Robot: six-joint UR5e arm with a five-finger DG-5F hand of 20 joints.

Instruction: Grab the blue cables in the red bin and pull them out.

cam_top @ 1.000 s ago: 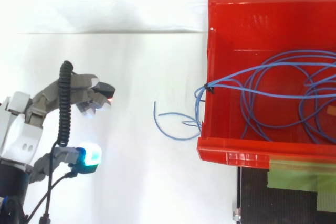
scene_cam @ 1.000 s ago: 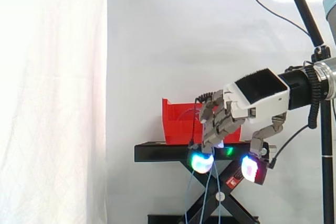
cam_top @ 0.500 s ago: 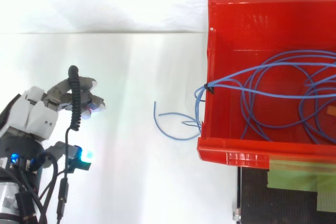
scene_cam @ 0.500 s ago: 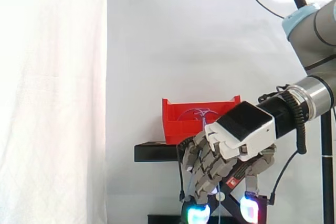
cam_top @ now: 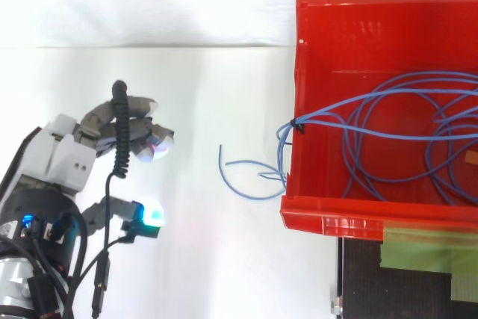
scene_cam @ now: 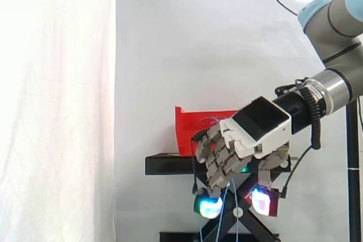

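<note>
At the 9 o'clock side of the top view, well apart from the red bin [cam_top: 328,5], the robot hand [cam_top: 63,166] hung with its fingers [cam_top: 153,147] spread open and nothing held in them. Its thumb pad [cam_top: 151,216] glowed cyan at about 5 o'clock from the palm.

The blue cables [cam_top: 403,132] lay coiled inside the bin, at 3 o'clock from the hand. A bunch of strands crossed the bin's 9 o'clock wall, and a loose loop [cam_top: 243,177] hung outside, just beside that wall. In the side view thin blue strands [scene_cam: 222,219] dropped toward 6 o'clock below the bench [scene_cam: 170,164], passing close by the glowing fingertips. From above, though, there was a clear gap between hand and loop, so I read them as apart.

I judged the step in hand to be the reach. To do it well, I would keep the fingers open while travelling toward 3 o'clock, then aim at the bunch where it crosses the wall rather than at the single loop. Cable this thin would probably slip past such thick pads, so wrapping fingers and thumb round several strands seemed safer than a pinch. The pull should run steadily toward 9 o'clock, slowly enough that a snagged coil would not drag the bin along the bench.
</note>
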